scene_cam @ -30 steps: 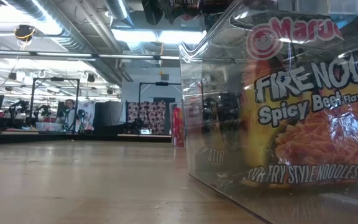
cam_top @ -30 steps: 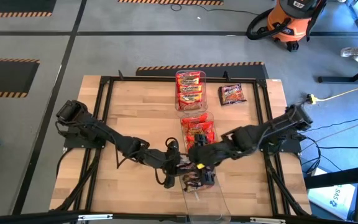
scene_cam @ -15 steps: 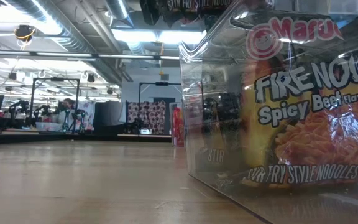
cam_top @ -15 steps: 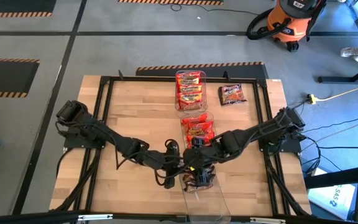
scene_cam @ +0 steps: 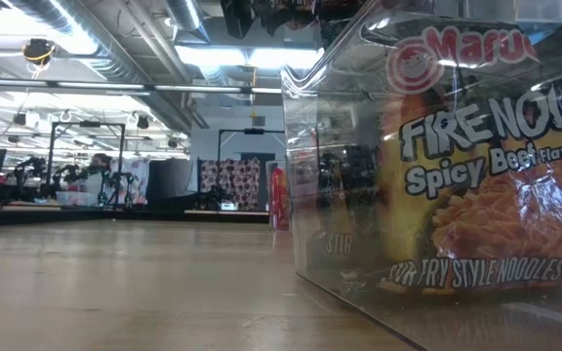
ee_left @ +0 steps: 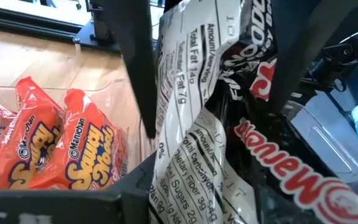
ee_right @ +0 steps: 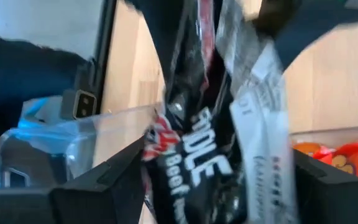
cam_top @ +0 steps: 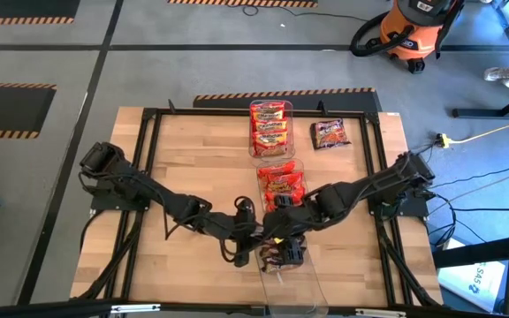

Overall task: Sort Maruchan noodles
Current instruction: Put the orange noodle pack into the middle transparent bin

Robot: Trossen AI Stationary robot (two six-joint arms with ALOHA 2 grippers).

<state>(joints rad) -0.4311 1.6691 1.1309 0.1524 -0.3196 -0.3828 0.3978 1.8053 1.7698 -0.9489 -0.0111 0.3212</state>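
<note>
Black crinkly packet [ee_left: 229, 124] hangs pinched between the left gripper [cam_top: 253, 237] fingers and the right gripper [cam_top: 281, 231], both part open around it above the near bin [cam_top: 285, 274]. Its long axis runs roughly along the fingers (label crumpled). Two far bins [cam_top: 270, 132] look sorted; one packet [cam_top: 330, 133] lies loose, well beyond both grippers.

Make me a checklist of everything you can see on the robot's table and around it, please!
Surface: wooden table, black frame.
Job's things: red-yellow packets in far clear bin; orange packets in middle bin; one packet loose; black packet over near bin.
Clutter: nothing seen.
Grippers: left gripper and right gripper meet at the black packet.
Cables: yellow cord on floor.
Surroundings: orange vacuum.
</note>
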